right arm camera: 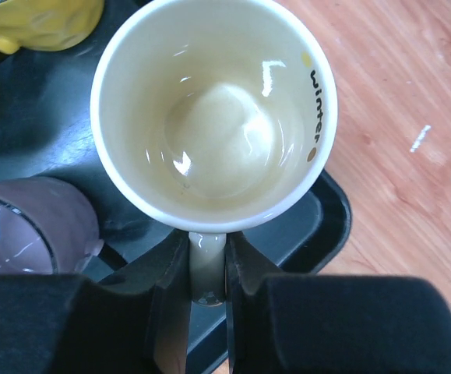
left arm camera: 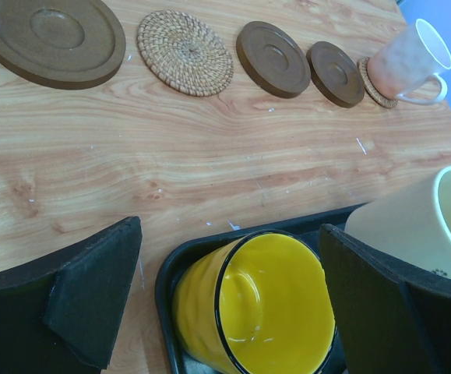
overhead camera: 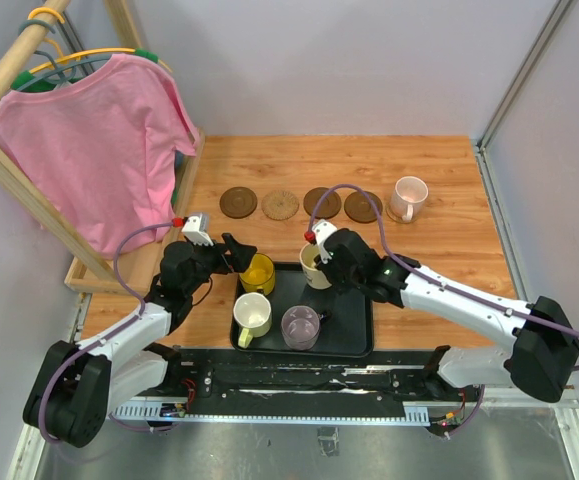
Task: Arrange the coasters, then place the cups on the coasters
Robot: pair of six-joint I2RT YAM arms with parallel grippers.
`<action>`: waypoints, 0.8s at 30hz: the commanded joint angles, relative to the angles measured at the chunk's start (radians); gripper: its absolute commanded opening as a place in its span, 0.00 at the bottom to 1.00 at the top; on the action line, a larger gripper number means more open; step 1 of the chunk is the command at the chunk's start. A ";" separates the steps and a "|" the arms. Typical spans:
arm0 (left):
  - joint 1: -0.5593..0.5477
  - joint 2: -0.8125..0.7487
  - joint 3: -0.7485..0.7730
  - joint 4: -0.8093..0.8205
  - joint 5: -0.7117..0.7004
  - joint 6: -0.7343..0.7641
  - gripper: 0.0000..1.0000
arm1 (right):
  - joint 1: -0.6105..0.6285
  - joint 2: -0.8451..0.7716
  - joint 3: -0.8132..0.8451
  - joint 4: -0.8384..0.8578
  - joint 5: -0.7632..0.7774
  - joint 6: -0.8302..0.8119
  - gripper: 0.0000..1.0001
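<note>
The second woven coaster (left arm camera: 365, 79) is almost wholly hidden under the pink cup (overhead camera: 409, 197); only a sliver of its rim shows in the left wrist view. The black tray (overhead camera: 354, 335) is cut off in both wrist views, and the grey-purple cup (overhead camera: 301, 327) runs off the left edge of the right wrist view. Whether the cream cup (right arm camera: 213, 109) rests on the tray or hangs just above it cannot be told.

The other coasters lie in a row along the far side of the bench (overhead camera: 449, 260): a dark brown coaster (overhead camera: 238, 202) with raised rings, a tan woven coaster (overhead camera: 281, 205), then two more dark brown ones (overhead camera: 322, 203) (overhead camera: 362, 207), with the pink cup at the right end.

The yellow cup (overhead camera: 257, 272), glossy with a dark rim, sits at the tray's far left. The white cup (overhead camera: 252, 317) and the grey-purple cup stand at its near side.

The left tool (overhead camera: 237, 252) gapes wide, both fingers off the far left side of the yellow cup and not touching it. The right tool (right arm camera: 207, 269) is narrow, pinching the cream cup's handle at the tray's far edge.

Inside the cream cup's rim, "winter" is printed in black between two gold dots.
</note>
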 commanded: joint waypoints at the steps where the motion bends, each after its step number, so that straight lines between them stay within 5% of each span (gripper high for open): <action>1: -0.007 0.001 -0.006 0.038 -0.007 0.004 1.00 | -0.023 -0.043 0.041 0.092 0.145 0.013 0.01; 11: -0.007 0.032 0.001 0.061 0.005 0.006 1.00 | -0.243 0.011 0.044 0.306 0.162 -0.010 0.01; 24: -0.008 0.131 0.044 0.101 0.041 0.017 1.00 | -0.452 0.281 0.117 0.637 0.201 -0.023 0.01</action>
